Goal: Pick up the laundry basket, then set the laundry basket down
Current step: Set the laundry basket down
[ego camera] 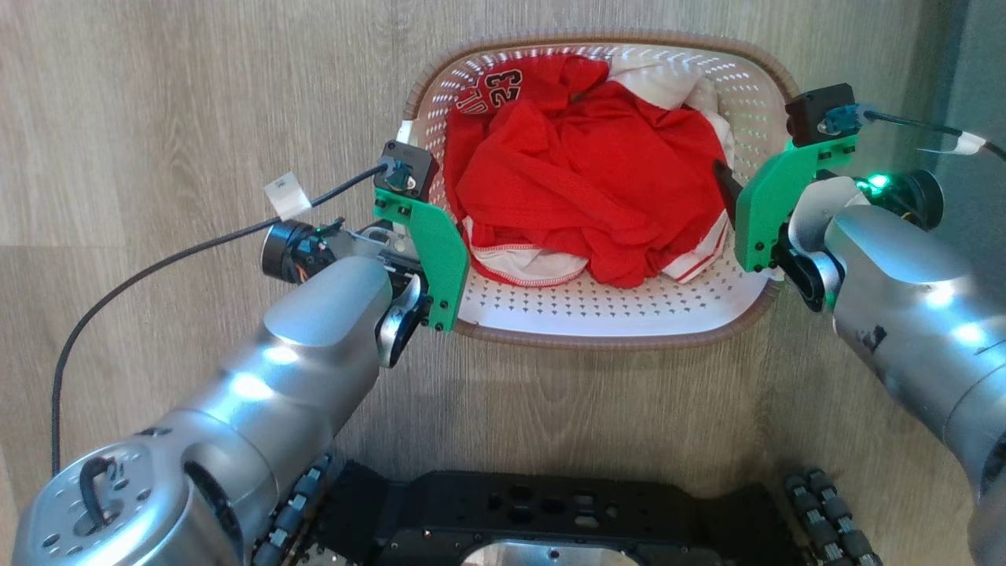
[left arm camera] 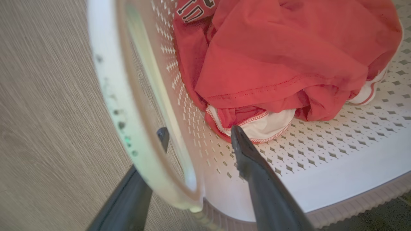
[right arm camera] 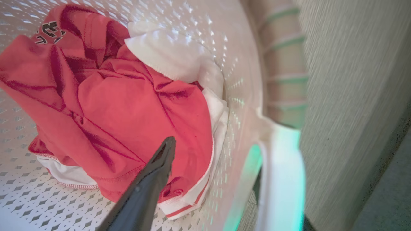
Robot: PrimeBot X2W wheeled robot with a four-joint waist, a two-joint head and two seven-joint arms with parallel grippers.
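The laundry basket [ego camera: 597, 339] is white with perforated walls and a brown woven-look rim, and it holds red and white clothes [ego camera: 581, 173]. My left gripper [left arm camera: 199, 131] straddles the basket's left wall [left arm camera: 186, 106] at the white handle [left arm camera: 128, 128]. One finger is outside below the handle, and the other is inside, clear of the wall, so it is open. My right gripper [right arm camera: 218, 144] is at the right handle [right arm camera: 282, 179]. Its inner finger [right arm camera: 160, 166] lies over the clothes, away from the wall. The outer finger is hidden behind the handle.
Pale wood-look floor [ego camera: 157, 118] surrounds the basket. My black wheeled base [ego camera: 550, 511] sits just below it in the head view. A black cable with a white tag [ego camera: 287, 195] trails from my left wrist. A darker grey strip [ego camera: 978, 71] runs along the far right.
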